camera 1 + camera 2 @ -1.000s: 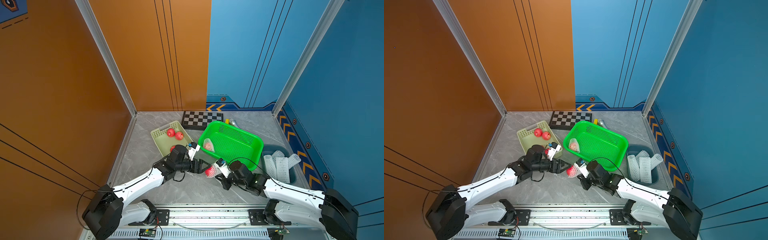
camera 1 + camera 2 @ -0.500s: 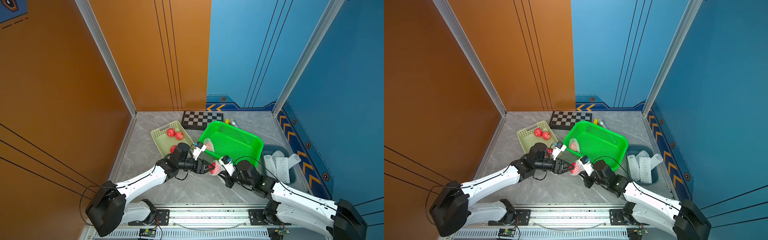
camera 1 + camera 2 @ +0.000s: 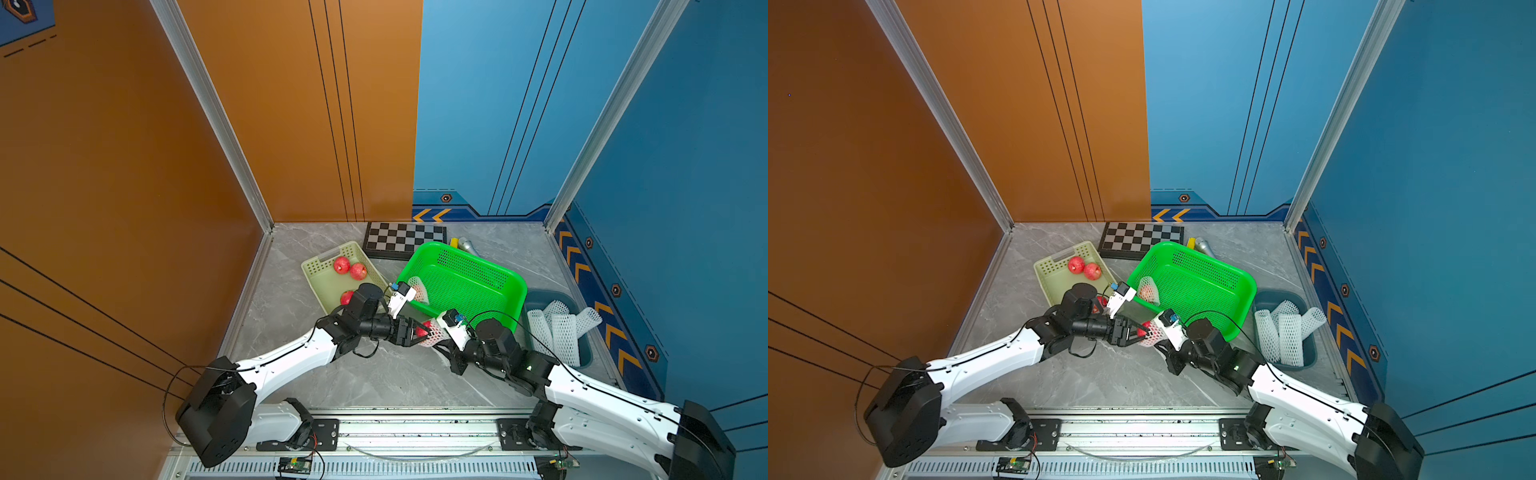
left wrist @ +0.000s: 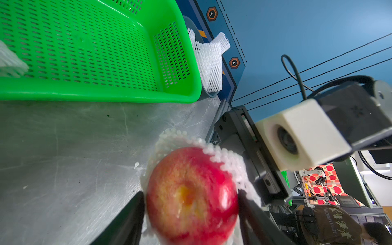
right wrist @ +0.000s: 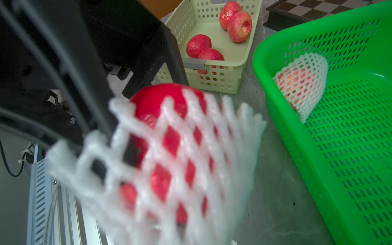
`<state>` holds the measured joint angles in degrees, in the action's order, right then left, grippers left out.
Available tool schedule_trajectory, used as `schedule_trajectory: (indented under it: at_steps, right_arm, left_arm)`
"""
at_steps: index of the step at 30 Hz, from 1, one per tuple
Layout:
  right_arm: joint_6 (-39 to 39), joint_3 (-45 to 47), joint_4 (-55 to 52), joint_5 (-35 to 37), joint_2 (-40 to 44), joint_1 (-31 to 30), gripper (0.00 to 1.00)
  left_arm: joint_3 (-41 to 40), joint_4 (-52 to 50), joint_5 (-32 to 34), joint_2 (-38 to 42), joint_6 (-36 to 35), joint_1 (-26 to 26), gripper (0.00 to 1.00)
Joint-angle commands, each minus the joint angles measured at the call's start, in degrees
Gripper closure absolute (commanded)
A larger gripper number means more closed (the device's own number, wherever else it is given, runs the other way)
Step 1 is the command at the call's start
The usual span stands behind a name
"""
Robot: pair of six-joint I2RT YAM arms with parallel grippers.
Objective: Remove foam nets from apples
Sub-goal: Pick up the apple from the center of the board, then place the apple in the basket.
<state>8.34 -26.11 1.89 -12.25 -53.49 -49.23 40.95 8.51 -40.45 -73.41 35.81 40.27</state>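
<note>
White foam mesh sleeve (image 5: 180, 169) half covers the small round red apple (image 4: 191, 195), at 7 o'clock of the green perforated plastic basket (image 3: 432, 246). Its long axis runs 9 to 3 o'clock in both top views. Our left gripper (image 3: 415, 332) clamps the apple's bare 9 o'clock end. Our right gripper (image 3: 439, 337) pinches the sleeve at 3, so we judge the 2 must pull straight apart.
</note>
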Motion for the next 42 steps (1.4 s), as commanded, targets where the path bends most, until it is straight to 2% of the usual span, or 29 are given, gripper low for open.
schedule_trajectory:
  at_steps: [1, 3, 9, 16, 22, 30, 34, 39, 42]
  right_arm:
    - [-1.1, -1.7, -0.6, -0.1, 0.8, -0.3, 1.0]
    - [-0.8, -1.0, -0.8, 0.4, 0.7, 0.0, 1.0]
    - [-0.4, -0.3, 0.3, 0.4, 0.7, 0.5, 1.0]
    - [-0.5, -0.6, 0.5, -1.0, -1.6, 1.2, 1.0]
    - [-0.1, -2.1, 0.3, -3.6, -6.8, 1.9, 1.0]
    - [0.2, -2.7, 2.0, -4.3, -10.1, 2.1, 1.0]
    - [0.0, -3.4, 1.4, -4.7, -10.4, 2.2, 1.0]
    - [0.3, -3.1, 1.5, -4.7, -9.5, 2.3, 1.0]
    - [0.8, -2.8, 2.0, -5.0, -9.2, 2.2, 1.0]
  left_arm:
    - [0.3, -0.4, 3.6, 1.0, -1.0, -0.8, 0.43]
    - [-0.3, -0.8, 5.1, 2.5, -0.7, -2.1, 0.5]
    - [-0.5, -2.0, 3.4, 4.0, -1.1, -4.8, 0.53]
    - [-1.3, -0.8, 4.2, 6.2, 0.0, -6.4, 0.5]
    - [-4.0, 3.1, 3.8, 9.1, 3.4, -11.5, 0.49]
    - [-4.8, 3.1, 3.7, 10.2, 4.0, -15.8, 0.46]
    - [-4.7, -2.2, 12.2, 11.1, 3.0, -19.0, 0.47]
    - [-1.0, -13.1, 27.6, 10.3, -1.5, -21.2, 0.46]
    - [0.1, -14.7, 31.6, 8.0, -1.0, -23.4, 0.43]
